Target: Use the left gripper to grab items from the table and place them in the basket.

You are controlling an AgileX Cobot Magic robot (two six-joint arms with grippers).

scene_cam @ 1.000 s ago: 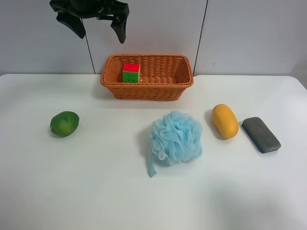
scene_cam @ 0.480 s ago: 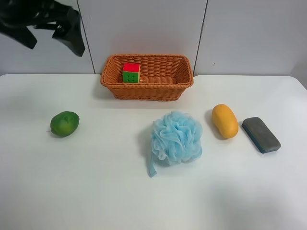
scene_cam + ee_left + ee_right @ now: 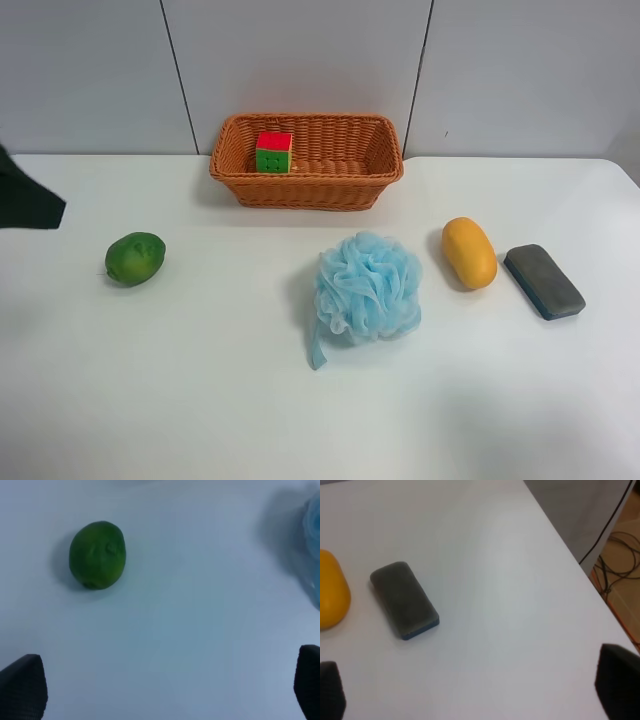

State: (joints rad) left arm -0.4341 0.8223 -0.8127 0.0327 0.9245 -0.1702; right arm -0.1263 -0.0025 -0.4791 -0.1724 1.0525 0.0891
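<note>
Woven wicker basket, multicoloured cube inside

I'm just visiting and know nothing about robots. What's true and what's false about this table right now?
1. The puzzle cube sits inside the basket. True.
2. The green fruit lies in the basket too. False: it lies on the table, apart from the basket.
3. The left gripper holds the green fruit. False: its fingers are spread wide, with nothing between them.
4. The grey-blue block lies beside the orange-yellow fruit without touching it. True.
</note>
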